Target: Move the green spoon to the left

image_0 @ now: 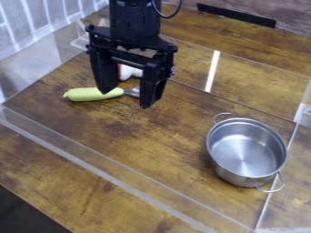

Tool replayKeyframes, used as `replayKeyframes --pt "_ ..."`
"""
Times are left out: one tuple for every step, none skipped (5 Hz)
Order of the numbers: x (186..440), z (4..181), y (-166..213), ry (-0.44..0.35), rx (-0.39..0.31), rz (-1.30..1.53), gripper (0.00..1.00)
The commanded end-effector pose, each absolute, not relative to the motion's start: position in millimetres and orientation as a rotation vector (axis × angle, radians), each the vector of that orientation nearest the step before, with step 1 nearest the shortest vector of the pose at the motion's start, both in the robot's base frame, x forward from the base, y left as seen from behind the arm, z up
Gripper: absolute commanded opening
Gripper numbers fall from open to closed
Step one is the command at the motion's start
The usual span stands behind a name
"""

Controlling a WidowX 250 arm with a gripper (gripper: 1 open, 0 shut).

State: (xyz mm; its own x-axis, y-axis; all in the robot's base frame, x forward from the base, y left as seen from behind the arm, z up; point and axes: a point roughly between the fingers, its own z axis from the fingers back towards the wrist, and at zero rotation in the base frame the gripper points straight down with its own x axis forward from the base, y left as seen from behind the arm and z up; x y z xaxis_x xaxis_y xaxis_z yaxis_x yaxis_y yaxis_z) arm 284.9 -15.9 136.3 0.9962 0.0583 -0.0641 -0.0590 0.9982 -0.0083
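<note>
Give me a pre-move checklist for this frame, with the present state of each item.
1. Hand open: ok, fingers spread wide.
2. Hand empty: ok, nothing between the fingers.
3. Spoon flat on the table: ok, its green handle shows left of the hand.
4. Spoon's bowl visible: not ok, partly hidden behind the hand.
5. Hand clear of the spoon: cannot tell, they overlap in this view.
6. Pot out of the way: ok, far right.
</note>
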Motion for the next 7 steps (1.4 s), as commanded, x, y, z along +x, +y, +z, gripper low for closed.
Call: replayKeyframes --pt "294.5 150.2 -10.5 -0.001 -0.006 -0.037 1.0" --pt "299.2 150.0 -2.8 -0.01 -0.004 -0.116 1.0" --pt "309.2 150.8 -5.4 -0.005 -0.002 -0.086 1.0" --pt "315.3 150.1 -10.6 0.009 0.0 -0.05 1.0" --pt "318.5 135.6 -15.7 0.02 -0.003 -0.02 1.0" --pt "314.6 129.7 -18.0 0.016 -0.008 0.009 1.0" --pt "332.4 124.0 -21.4 0.011 -0.013 -0.043 1.0"
